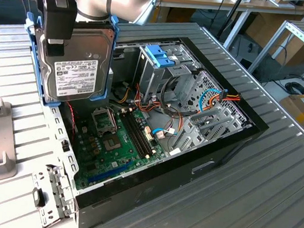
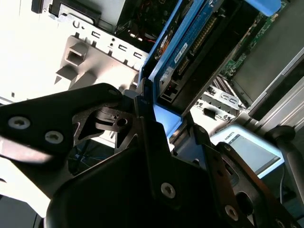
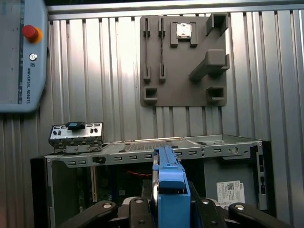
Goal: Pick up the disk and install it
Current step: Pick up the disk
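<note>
The gripper (image 1: 58, 37) is clamped on the blue bracket around the disk (image 1: 81, 65), holding it upright in the air over the corner of the case (image 1: 189, 169) at the exterior view's left. This grip has the blue bracket (image 1: 112, 61) between the fingers.

Gripper (image 1: 55, 39) holds disk (image 1: 79, 71) upright above open computer case (image 1: 200, 171)

— Where is there room inside the case (image 1: 189, 175)?
— Over the circuit board (image 1: 122, 135), open from above. The metal cage (image 1: 164, 74), its blue handle (image 1: 159, 55) and tangled cables (image 1: 219, 96) crowd the exterior view's right side
— And the disk (image 1: 78, 65)?
— In the air over the case's edge, clear of the cage
</note>
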You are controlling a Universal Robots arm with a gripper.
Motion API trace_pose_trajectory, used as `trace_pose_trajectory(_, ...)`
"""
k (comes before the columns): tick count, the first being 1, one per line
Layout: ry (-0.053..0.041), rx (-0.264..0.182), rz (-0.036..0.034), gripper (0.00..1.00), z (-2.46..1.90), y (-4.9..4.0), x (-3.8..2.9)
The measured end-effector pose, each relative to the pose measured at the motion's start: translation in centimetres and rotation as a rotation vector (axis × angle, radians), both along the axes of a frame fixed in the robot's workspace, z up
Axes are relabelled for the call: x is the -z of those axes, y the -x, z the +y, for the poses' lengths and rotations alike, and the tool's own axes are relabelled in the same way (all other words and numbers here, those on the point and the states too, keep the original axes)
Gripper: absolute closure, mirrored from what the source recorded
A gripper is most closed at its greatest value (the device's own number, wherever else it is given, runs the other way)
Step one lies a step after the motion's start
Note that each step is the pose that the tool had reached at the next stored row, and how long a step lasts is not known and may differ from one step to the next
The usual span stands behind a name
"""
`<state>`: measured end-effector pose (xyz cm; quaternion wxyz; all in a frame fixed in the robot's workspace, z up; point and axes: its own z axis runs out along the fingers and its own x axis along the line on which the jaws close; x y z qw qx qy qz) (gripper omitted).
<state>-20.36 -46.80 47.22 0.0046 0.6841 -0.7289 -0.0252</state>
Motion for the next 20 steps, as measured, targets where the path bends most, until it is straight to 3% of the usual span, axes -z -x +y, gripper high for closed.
trace_pose_trajectory(20,0.0000,0.000,0.0000,0.63,-1.35,-0.06,0.00)
